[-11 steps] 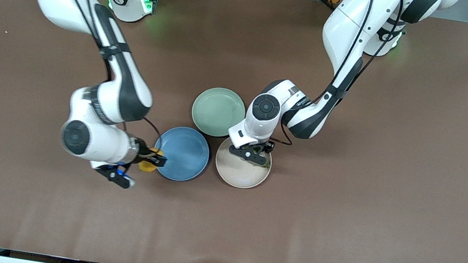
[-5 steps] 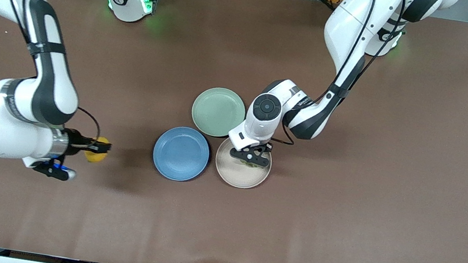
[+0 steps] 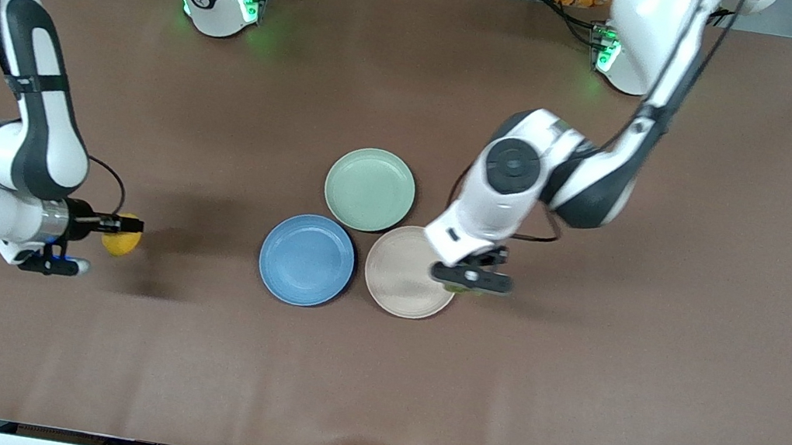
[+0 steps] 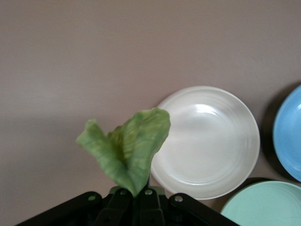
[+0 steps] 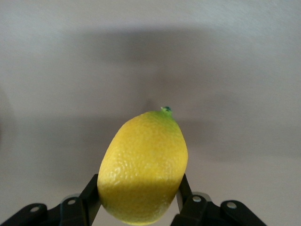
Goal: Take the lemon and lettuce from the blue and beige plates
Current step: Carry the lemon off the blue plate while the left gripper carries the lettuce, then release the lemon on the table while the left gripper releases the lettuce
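Three plates, blue (image 3: 307,259), beige (image 3: 404,275) and mint-green (image 3: 369,189), sit bare at mid-frame on the tabletop (image 3: 656,371). The right end effector (image 3: 126,224), at the frame's left edge, grips one lemon (image 3: 120,242); the left end effector (image 3: 472,279) pinches one lettuce (image 4: 126,149), mostly hidden beneath it, over the beige plate's rim.

The right arm bends down low, and the right gripper (image 3: 129,223) hangs in the air with its fingers spread around the lemon. The left arm reaches out from its base, and the left gripper (image 3: 472,279) hangs up high, pinched closed.
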`<action>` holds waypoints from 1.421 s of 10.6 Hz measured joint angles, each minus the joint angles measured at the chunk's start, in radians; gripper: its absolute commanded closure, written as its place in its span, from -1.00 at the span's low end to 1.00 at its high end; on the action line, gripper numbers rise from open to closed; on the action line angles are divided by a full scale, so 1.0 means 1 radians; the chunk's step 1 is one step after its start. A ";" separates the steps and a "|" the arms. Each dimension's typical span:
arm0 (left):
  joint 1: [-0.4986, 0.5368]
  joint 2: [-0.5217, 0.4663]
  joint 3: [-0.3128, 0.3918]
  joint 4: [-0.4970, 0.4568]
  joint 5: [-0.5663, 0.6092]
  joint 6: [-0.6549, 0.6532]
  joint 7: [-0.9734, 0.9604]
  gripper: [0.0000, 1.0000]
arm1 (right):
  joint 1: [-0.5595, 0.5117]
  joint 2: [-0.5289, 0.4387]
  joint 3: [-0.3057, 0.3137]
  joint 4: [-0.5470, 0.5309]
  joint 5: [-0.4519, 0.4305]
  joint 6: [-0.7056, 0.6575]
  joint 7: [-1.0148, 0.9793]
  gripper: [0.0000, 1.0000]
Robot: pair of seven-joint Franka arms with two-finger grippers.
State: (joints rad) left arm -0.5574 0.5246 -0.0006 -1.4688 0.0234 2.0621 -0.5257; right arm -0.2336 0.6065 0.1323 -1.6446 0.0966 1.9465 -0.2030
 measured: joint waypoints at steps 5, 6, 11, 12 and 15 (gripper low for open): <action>0.312 0.002 0.008 -0.058 0.012 -0.111 0.301 1.00 | -0.006 -0.003 0.005 -0.088 -0.001 0.087 -0.068 1.00; 0.358 0.041 0.006 -0.062 0.012 -0.106 0.313 1.00 | -0.007 -0.002 0.005 -0.095 -0.001 0.087 -0.071 0.29; 0.402 0.198 0.001 -0.060 0.011 0.024 0.308 -1.00 | -0.008 -0.006 0.006 -0.087 -0.001 0.065 -0.076 -1.00; 0.402 0.199 0.000 -0.053 0.011 0.028 0.308 -1.00 | -0.007 -0.013 0.007 -0.051 -0.001 0.005 -0.077 -1.00; 0.407 0.141 0.006 -0.009 0.011 0.014 0.308 -1.00 | 0.011 -0.063 0.022 0.161 -0.001 -0.291 -0.069 -1.00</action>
State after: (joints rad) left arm -0.1503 0.6655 0.0052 -1.4776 0.0349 2.0758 -0.2180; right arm -0.2226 0.5432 0.1538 -1.4836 0.0960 1.6550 -0.2721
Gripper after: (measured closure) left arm 0.216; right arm 0.000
